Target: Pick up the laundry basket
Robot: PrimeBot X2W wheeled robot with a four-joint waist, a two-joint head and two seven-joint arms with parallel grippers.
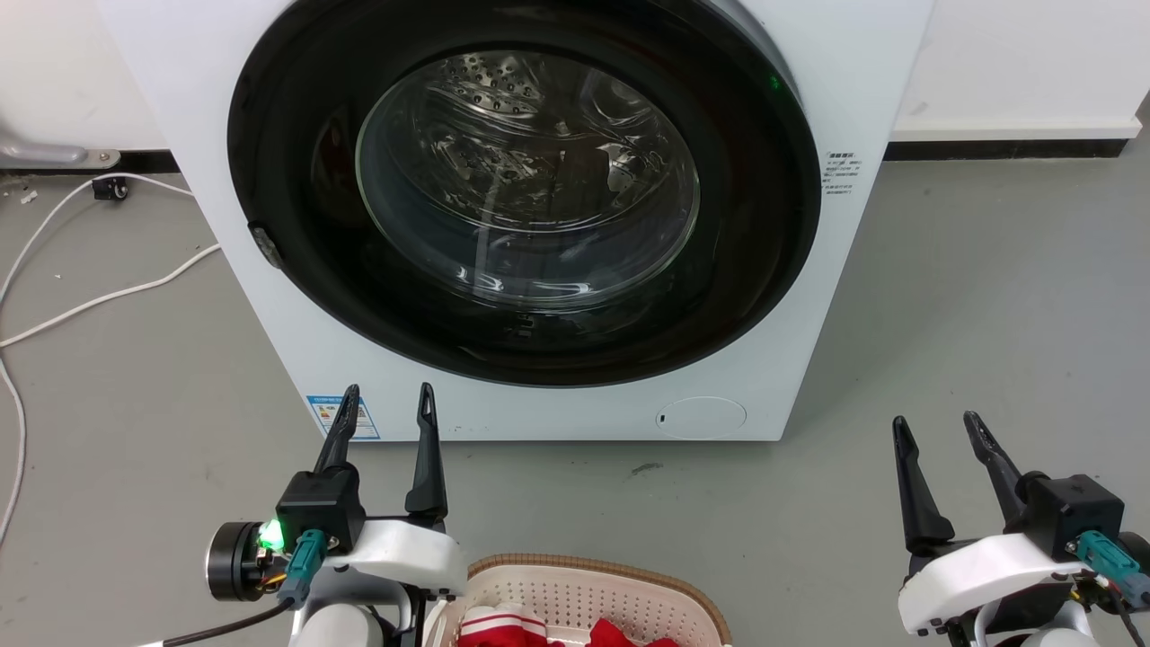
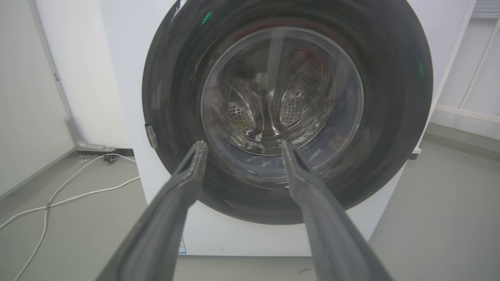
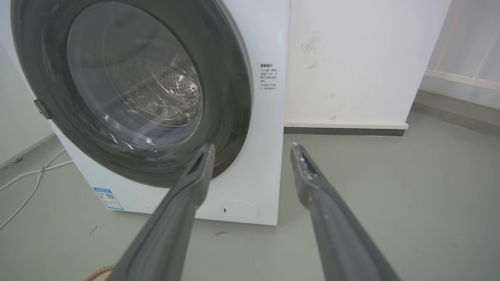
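Laundry basket (image 1: 620, 569) on floor | left pincer (image 1: 388, 392) spread, empty | right pincer (image 1: 934, 420) spread, empty | both aimed forward

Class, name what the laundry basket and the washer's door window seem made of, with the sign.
Laundry basket: probably matt cream plastic, by its moulded rows of holes; brown woven-look rim, material unclear. Door window: glossy clear glass or plastic; reflections, drum visible through.
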